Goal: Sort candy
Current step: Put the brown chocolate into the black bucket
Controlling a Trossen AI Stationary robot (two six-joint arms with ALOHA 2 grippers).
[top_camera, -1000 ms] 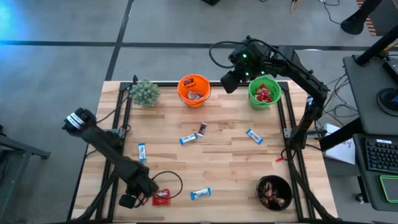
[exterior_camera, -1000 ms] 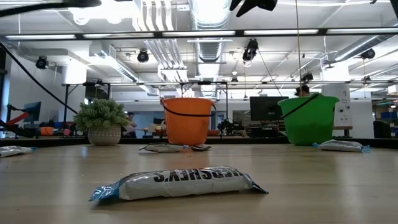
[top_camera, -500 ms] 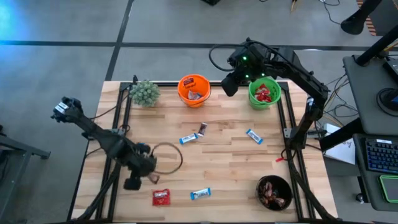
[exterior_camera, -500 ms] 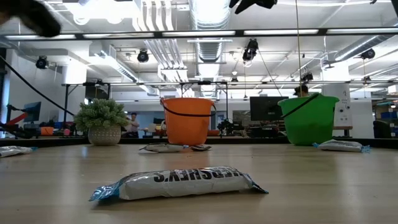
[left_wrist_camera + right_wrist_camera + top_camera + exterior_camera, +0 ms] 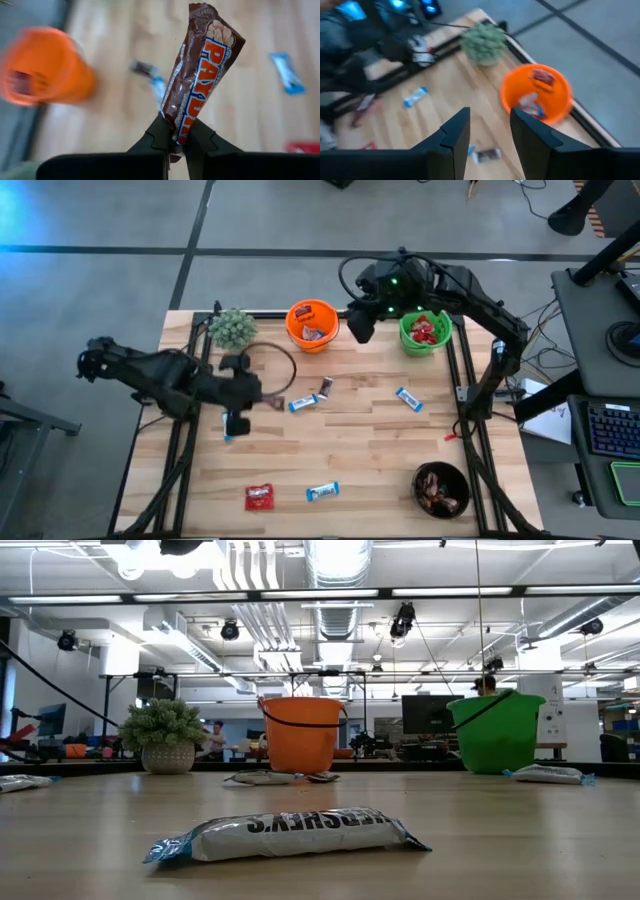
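Observation:
My left gripper (image 5: pixel 179 142) is shut on a dark brown bar (image 5: pixel 202 65) with orange-and-white lettering. In the high view my left gripper (image 5: pixel 262 400) is over the table's left middle, raised. My right gripper (image 5: pixel 490 125) is open and empty, high up between the orange bucket (image 5: pixel 312 325) and the green bucket (image 5: pixel 425 330). Lying flat on the table are blue-and-white bars (image 5: pixel 303 403), (image 5: pixel 408 399), (image 5: pixel 322 492), a dark bar (image 5: pixel 326 387) and a red packet (image 5: pixel 259 497). The nearest bar (image 5: pixel 290 833) fills the low view's foreground. My left gripper pinches the brown bar's one end (image 5: pixel 181 129) between its two fingers (image 5: pixel 161 134). The rest of the bar sticks out past the fingertips in line with them, toward the table's right. It is lifted clear of the table.
A small green plant (image 5: pixel 232 328) stands at the far left corner. A black bucket (image 5: pixel 442 488) with dark candy sits near the right front corner. The orange and green buckets hold candy. Another blue-and-white bar (image 5: pixel 229 427) lies partly under my left arm.
My left gripper has risen from beside the red packet at the near edge and swung toward the far edge and the table's middle, carrying the brown bar. My right gripper has drifted a little left, toward the orange bucket.

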